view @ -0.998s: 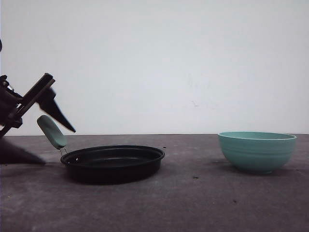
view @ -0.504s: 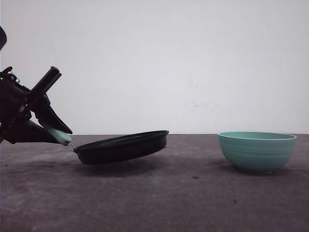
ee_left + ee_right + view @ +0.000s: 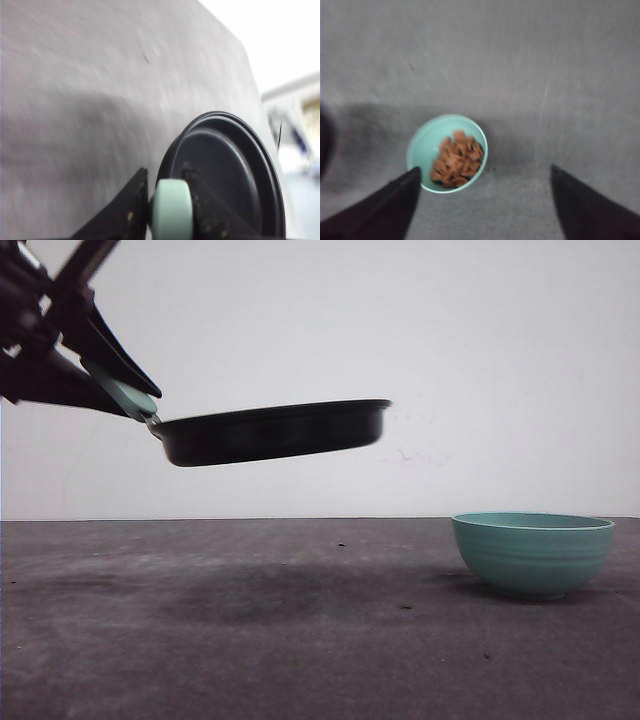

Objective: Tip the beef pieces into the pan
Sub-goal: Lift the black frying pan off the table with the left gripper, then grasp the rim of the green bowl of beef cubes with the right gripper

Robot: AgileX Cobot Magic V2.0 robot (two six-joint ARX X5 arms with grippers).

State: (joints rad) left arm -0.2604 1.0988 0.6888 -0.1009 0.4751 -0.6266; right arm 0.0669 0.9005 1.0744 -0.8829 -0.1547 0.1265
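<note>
The left gripper [image 3: 125,395] is clamped on the mint-green handle [image 3: 171,210] of the black frying pan [image 3: 275,430] and holds it high off the table [image 3: 300,640], the pan close to level, its far rim tipped a little upward. From those fingers the pan's long line runs outward toward the robot's right, handle at the gripper and open dish beyond it. I see no food inside the pan from the left wrist camera.

The beef pieces [image 3: 457,160] lie heaped in the teal bowl [image 3: 532,553], which stands on the table well off to the pan's right and far lower than it. The right gripper [image 3: 482,200] hangs straight above that bowl with its fingers spread wide, holding nothing, one finger to either side of the bowl and well clear of its rim. So the right arm is plainly the nearer one to the meat, and I would judge that it must take the bowl while the pan is brought under it.

The table is a dull dark grey sheet with a few specks on it, and a plain white wall stands behind.
</note>
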